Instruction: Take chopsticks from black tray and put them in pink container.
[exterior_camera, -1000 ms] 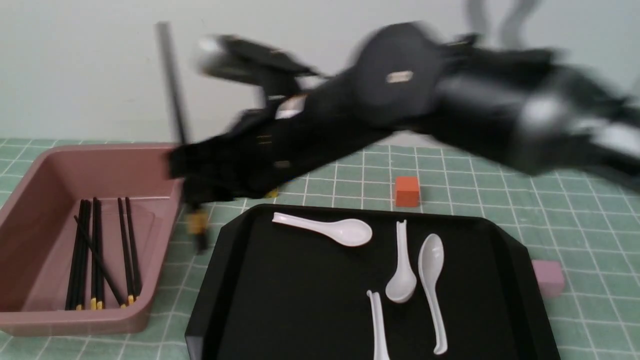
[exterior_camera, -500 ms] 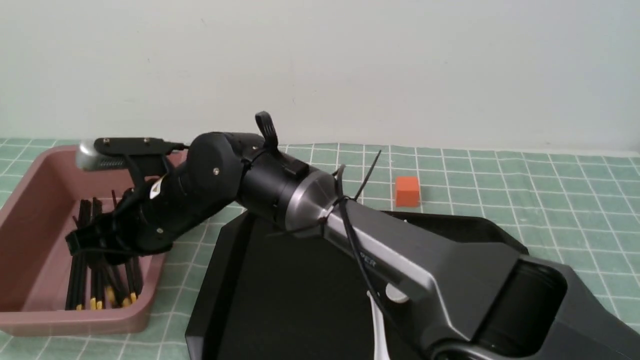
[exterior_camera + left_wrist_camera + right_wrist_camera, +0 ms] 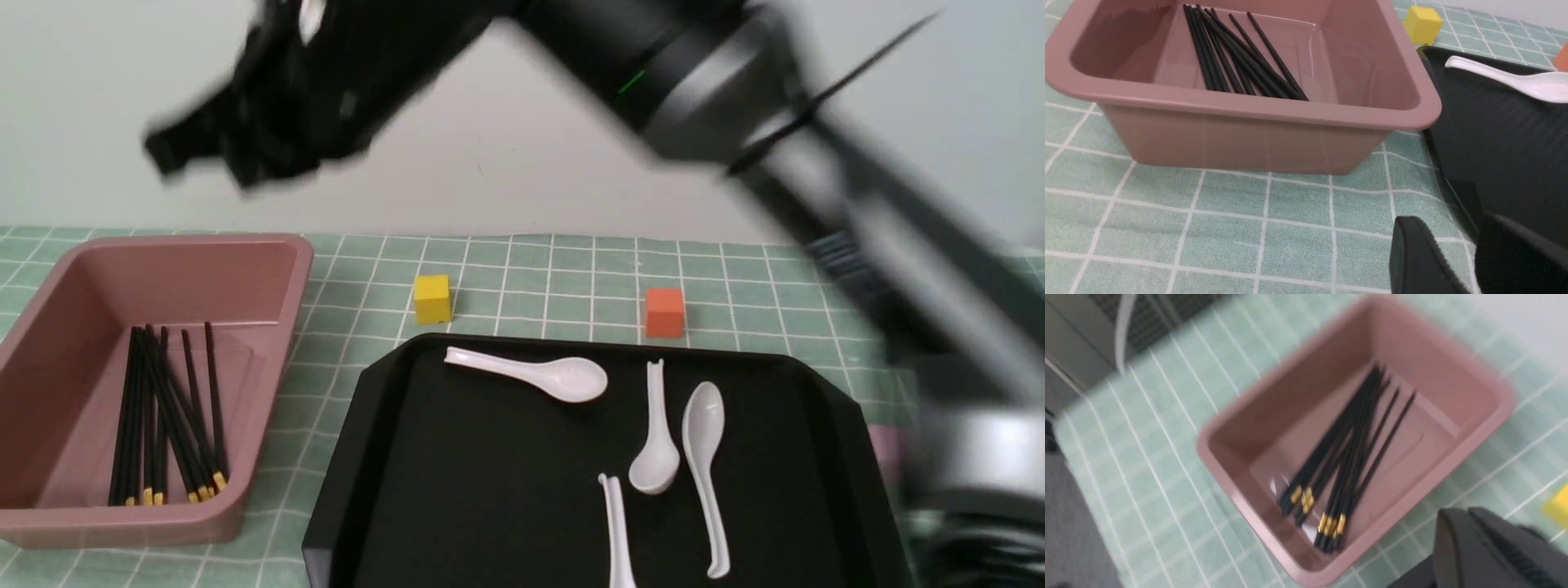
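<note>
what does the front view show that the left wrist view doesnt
Only the front view: the right gripper, blurred, high above the pink container, and the yellow tips of the chopsticks. Only the left wrist view: the left gripper, low over the mat beside the black tray. Both: the chopsticks in the container, the yellow cube, one white spoon on the tray.

The robot's right arm (image 3: pixel 735 106) reaches, blurred, from lower right to upper left across the front view, its right gripper (image 3: pixel 200 155) held high, while the left gripper (image 3: pixel 1453 228) sits low, only two dark fingertips (image 3: pixel 1421 253) showing.
</note>
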Motion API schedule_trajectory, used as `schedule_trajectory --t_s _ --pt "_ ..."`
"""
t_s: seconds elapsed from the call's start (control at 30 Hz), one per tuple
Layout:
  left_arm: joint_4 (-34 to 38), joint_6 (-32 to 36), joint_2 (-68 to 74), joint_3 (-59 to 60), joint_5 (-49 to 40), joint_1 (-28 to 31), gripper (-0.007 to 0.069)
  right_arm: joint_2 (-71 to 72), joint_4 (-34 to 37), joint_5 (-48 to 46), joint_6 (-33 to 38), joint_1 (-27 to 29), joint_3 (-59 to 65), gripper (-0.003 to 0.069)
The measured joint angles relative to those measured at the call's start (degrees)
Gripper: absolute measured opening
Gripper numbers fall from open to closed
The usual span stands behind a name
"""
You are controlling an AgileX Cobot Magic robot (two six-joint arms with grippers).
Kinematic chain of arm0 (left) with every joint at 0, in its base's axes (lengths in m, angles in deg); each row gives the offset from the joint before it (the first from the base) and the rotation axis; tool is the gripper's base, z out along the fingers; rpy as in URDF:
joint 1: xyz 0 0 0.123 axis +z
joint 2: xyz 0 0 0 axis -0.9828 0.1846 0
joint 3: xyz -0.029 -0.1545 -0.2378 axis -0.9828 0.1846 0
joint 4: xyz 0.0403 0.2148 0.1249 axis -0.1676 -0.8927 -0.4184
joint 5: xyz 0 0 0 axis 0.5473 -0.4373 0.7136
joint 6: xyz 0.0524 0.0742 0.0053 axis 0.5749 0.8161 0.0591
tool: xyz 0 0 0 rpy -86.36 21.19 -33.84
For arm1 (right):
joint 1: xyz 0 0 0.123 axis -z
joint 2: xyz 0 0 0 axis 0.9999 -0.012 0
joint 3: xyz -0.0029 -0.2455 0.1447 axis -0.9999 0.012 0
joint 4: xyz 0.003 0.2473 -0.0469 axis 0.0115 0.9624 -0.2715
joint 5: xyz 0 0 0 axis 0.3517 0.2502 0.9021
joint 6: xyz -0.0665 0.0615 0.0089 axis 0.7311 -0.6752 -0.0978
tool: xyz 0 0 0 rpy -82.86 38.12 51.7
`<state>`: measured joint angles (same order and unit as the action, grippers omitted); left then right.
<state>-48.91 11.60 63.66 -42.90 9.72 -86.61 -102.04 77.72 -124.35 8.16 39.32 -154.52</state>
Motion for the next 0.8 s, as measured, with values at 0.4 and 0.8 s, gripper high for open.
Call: schedule_trajectory --t_s 0.4,0.8 --pt "0.00 0.00 0.00 0.00 0.00 0.00 0.0238 36.37 -1.98 -0.37 1.72 0.07 31.49 -0.0011" --pt "0.00 0.00 0.00 0.00 0.00 0.00 0.0238 83.42 -7.71 24.76 -2.32 0.07 95.03 -0.0006"
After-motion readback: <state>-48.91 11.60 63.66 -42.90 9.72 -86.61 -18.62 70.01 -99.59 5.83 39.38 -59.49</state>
